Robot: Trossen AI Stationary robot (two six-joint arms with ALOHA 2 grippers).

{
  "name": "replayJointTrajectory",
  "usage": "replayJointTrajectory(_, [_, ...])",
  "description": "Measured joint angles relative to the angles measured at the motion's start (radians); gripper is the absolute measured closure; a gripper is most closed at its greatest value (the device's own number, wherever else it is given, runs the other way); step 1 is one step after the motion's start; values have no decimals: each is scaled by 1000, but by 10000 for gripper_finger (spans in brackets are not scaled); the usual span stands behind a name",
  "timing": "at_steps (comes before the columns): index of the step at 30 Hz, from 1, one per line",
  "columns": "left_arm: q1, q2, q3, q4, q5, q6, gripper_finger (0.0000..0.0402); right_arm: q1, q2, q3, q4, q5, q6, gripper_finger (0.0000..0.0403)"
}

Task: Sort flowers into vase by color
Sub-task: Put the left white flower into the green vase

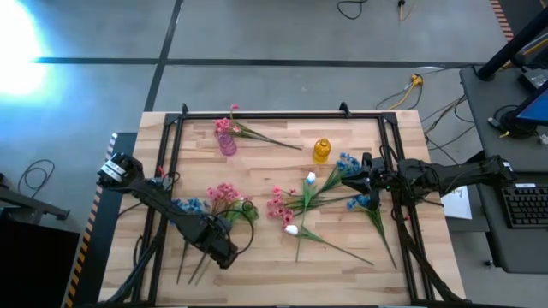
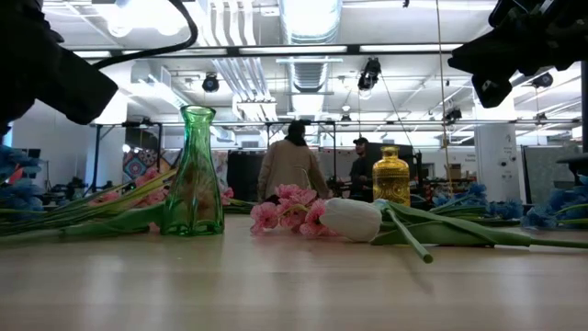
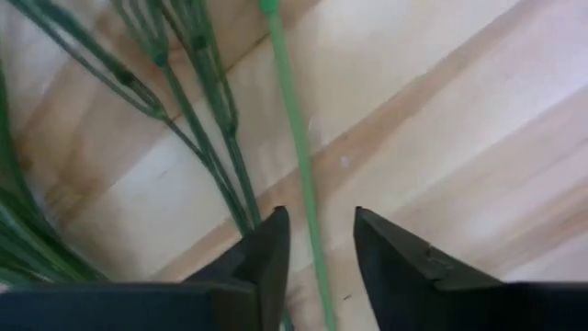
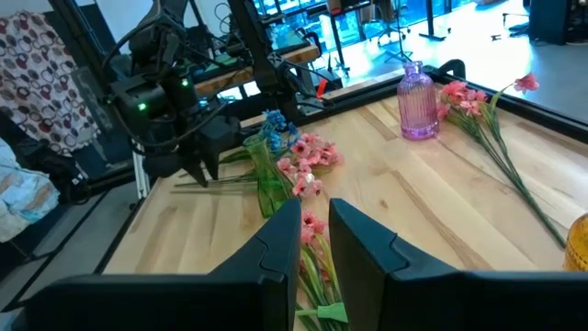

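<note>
- High view, left side: left gripper (image 1: 224, 254) sits low over the green stems (image 1: 195, 267) near the surface's (image 1: 342, 265) front edge, fingers parted with one stem (image 3: 303, 184) running between them, so I'd guess it's lining up a grab.
- Middle: the green vase (image 2: 194, 171) already has pink and blue flowers around it; loose pink (image 1: 278, 208) and white sprigs (image 1: 292, 229) lie flat, waiting to be sorted. The pink vase (image 1: 226, 142) and amber vase (image 1: 321, 151) stand further back.
- Right: right gripper (image 1: 353, 182) hovers by the blue flowers (image 1: 347, 162), fingers nearly shut, nothing visibly held.
- Can't make out which blossom the straddled stem belongs to.
</note>
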Motion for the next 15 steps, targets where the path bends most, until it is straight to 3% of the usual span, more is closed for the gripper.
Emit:
replayJointTrajectory(7, [71,1,0,44,-208,42,266,0,0,0,0,0,-7,351])
replayJointTrajectory(15, [107,55,-13,13,-217,87,286,0,0,0,0,0,1,351])
